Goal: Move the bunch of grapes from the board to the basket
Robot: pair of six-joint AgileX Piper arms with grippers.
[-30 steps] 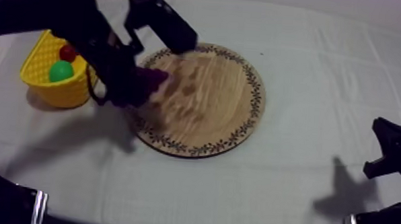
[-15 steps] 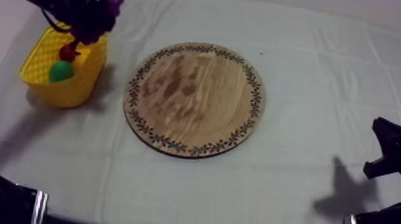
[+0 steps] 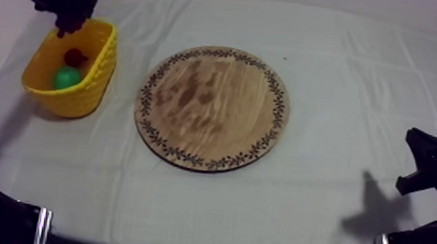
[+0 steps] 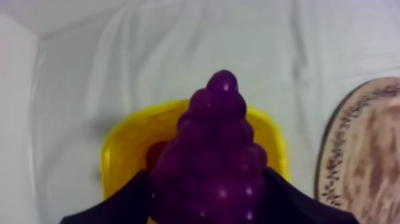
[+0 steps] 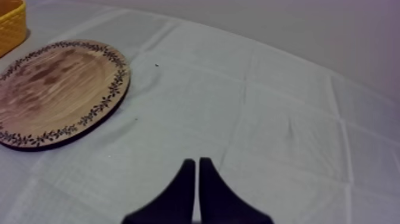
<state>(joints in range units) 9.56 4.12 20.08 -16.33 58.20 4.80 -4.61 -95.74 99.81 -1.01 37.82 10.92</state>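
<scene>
The left gripper point(image 4: 205, 205) is keeping its black fingers point(image 4: 119, 207) clamped on the bunch of grapes point(image 4: 217, 149), one finger on each side of the wide end, the narrow tip pointing away from the wrist. Half a second ago, seen from above, the gripper was hanging over the basket's one o'clock rim with the purple bunch sticking out. Now the left gripper point(image 3: 62, 6) is sitting further toward eleven o'clock, over the far rim of the yellow basket point(image 3: 96, 71). A second ago it was down at the nine o'clock edge of the wooden board point(image 3: 211, 108), which is now lying bare.

Inside the basket a small red fruit point(image 3: 74, 56) is lying at twelve o'clock of a green fruit point(image 3: 66, 77), the two close together. From above the black gripper is covering the grapes. The left wrist camera is showing them plainly, hanging above the basket point(image 4: 122, 149) and not yet inside it, with the red fruit point(image 4: 156, 154) peeking out beside them.

The right gripper point(image 3: 428, 164) is resting at four o'clock of the board, well apart from it. At the right gripper point(image 5: 197, 162) the fingers are lying together as a narrow wedge over the bare cloth point(image 5: 286, 107), with the board point(image 5: 53, 89) far off at ten o'clock
</scene>
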